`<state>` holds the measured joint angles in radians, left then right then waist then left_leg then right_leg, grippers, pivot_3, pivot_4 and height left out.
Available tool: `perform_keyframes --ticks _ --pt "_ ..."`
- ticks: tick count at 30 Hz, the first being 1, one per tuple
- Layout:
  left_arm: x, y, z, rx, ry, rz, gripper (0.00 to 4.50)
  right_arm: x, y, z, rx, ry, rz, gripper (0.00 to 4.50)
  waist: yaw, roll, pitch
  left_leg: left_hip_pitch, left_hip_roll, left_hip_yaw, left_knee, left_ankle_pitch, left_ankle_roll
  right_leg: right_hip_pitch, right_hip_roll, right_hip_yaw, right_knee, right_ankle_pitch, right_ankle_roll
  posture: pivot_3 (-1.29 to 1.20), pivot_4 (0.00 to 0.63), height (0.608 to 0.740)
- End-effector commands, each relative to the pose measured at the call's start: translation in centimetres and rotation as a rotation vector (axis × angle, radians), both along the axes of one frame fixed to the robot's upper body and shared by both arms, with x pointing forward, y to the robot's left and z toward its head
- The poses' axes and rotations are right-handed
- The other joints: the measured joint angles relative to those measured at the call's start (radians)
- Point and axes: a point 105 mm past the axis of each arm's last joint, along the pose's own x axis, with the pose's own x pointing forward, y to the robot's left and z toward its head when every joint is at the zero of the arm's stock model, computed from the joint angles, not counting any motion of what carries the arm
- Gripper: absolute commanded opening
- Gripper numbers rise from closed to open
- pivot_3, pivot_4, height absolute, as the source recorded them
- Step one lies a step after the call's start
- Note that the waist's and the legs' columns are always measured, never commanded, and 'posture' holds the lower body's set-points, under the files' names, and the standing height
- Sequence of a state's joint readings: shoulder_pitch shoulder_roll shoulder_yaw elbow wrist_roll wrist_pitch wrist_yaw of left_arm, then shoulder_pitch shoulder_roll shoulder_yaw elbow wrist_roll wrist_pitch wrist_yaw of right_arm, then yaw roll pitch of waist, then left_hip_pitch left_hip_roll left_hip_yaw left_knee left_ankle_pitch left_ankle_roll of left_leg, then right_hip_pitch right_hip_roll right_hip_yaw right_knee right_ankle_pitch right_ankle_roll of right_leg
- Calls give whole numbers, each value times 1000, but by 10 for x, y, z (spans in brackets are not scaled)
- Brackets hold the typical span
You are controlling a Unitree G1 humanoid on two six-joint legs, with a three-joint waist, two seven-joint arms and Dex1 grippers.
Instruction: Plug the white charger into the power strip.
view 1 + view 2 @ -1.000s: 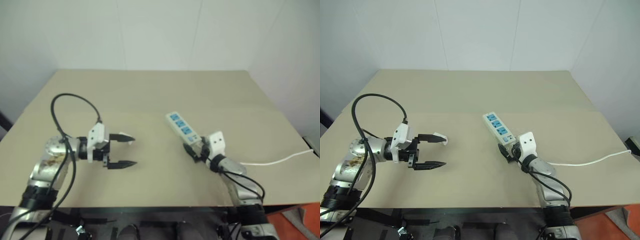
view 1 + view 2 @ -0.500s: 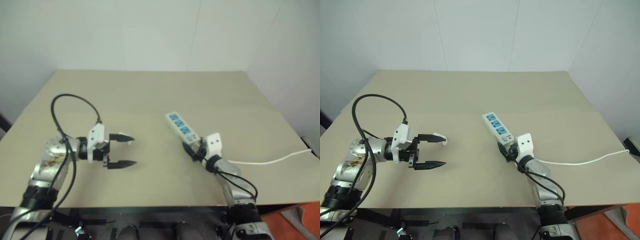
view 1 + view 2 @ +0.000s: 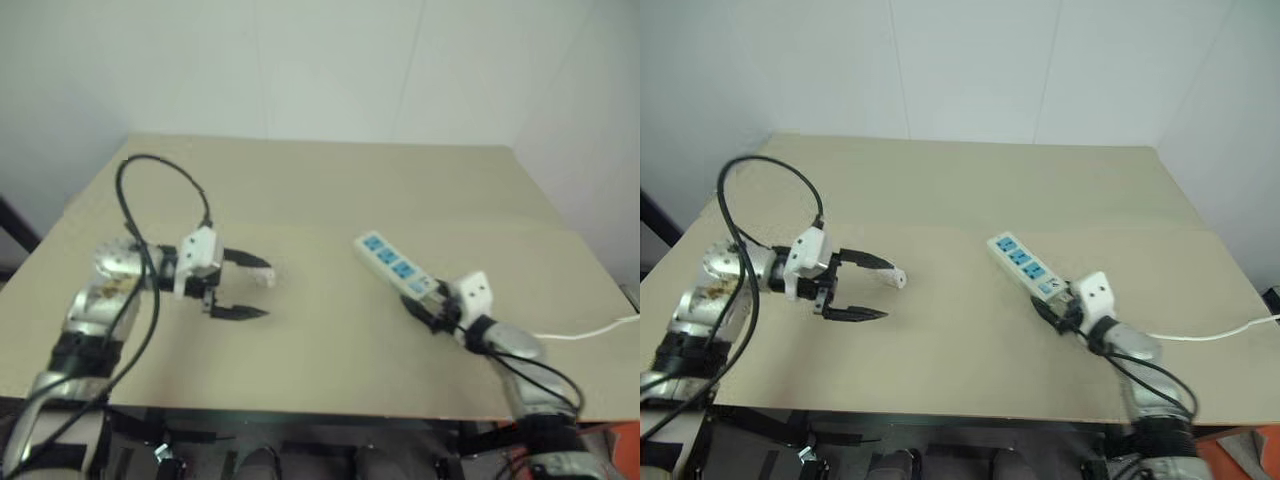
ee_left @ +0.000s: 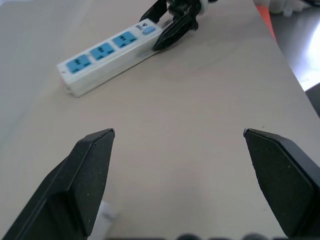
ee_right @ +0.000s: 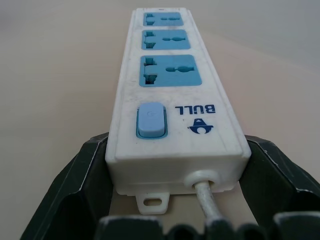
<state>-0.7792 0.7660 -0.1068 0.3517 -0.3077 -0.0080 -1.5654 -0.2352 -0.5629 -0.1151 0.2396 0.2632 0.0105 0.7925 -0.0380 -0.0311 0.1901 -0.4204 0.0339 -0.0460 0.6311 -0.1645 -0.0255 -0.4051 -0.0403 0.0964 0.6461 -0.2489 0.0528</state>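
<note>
Progress looks slight: over the tan table (image 3: 970, 180), the left gripper (image 3: 878, 288) is hovering with jaws gaping, empty, the tiny white boxy charger (image 3: 899, 279) lying just past its upper fingertip. At four o'clock from it, the right gripper (image 3: 1058, 311) is clasping the long white power strip (image 3: 1025, 267) at its corded end. Picking up and plugging both remain.

right gripper (image 3: 1052, 305): has closed its fingers on the switch end of the power strip (image 3: 1029, 267)
left gripper (image 3: 885, 297): has risen slightly

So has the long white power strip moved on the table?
Yes: the power strip's cord end swung right, judged against the tan table's far edge.
</note>
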Motion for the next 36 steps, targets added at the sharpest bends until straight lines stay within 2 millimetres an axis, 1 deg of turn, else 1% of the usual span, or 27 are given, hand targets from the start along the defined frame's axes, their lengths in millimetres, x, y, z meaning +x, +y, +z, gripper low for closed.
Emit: perform_keyframes --ticks 1,3,5,9,11,14,18,20,22,24,27,30,36 --pt "9 -4 20 111 -94 -73 4500 -24 -2 11 -26 -13 202 3418 -4 0 0 0 0 0 0 0 0 0 0 0 0 0 0 0 150 740" --pt "19 -13 29 207 -140 -110 4500 -36 -5 7 -61 25 313 3418 -9 0 0 0 0 0 1 0 0 0 0 1 0 0 1 0 150 740" --pt "29 -21 34 314 -176 -141 4500 -42 -4 5 -72 59 399 3418 -15 0 0 0 0 0 2 0 0 1 0 1 1 0 2 0 150 740" --pt "46 -33 34 560 -200 -174 4500 -48 9 6 -90 121 547 3418 -27 0 0 0 0 0 2 0 0 1 1 1 1 0 2 0 150 740" --pt "53 -33 32 689 -218 -184 4500 -47 16 5 -120 117 592 3418 -32 0 0 -1 0 0 2 0 0 -1 1 1 1 0 2 0 150 740" --pt "58 -37 29 792 -204 -186 4500 -48 27 4 -132 106 648 3418 -33 0 1 -3 -1 0 2 0 0 -2 1 2 1 0 3 0 150 740" --pt "61 -31 16 960 -173 -198 4500 -43 38 -2 -144 88 663 3418 -32 0 2 -4 -1 -1 2 0 0 -3 1 2 1 0 3 0 150 740" --pt "62 -32 10 999 -150 -193 4500 -42 45 -5 -149 91 672 3418 -30 0 2 -4 -1 -1 3 0 0 -3 1 2 1 0 3 0 150 740" --pt "63 -37 7 989 -114 -167 4500 -40 49 -8 -166 85 674 3418 -29 0 2 -4 -1 -1 3 0 0 -3 1 2 2 0 3 0 150 740" --pt "64 -38 2 1016 -97 -157 4500 -39 53 -12 -189 55 665 3418 -29 0 2 -4 -1 -1 3 0 0 -3 1 1 1 0 3 0 150 740" --pt "69 -35 -6 1094 -120 -138 4500 -40 59 -13 -174 56 678 3418 -33 -1 2 -4 -1 -2 3 0 0 -3 1 2 1 0 3 0 150 740" --pt "75 -39 -11 1111 -165 -110 4500 -43 64 -12 -152 56 686 3418 -34 -1 2 -3 -1 -2 3 0 0 -3 1 2 3 0 3 0 150 740" --pt "80 -42 -19 1155 -197 -97 4500 -47 64 -18 -174 68 678 3418 -32 -1 2 -4 -1 -2 3 0 0 -3 1 1 2 0 3 0 150 740"
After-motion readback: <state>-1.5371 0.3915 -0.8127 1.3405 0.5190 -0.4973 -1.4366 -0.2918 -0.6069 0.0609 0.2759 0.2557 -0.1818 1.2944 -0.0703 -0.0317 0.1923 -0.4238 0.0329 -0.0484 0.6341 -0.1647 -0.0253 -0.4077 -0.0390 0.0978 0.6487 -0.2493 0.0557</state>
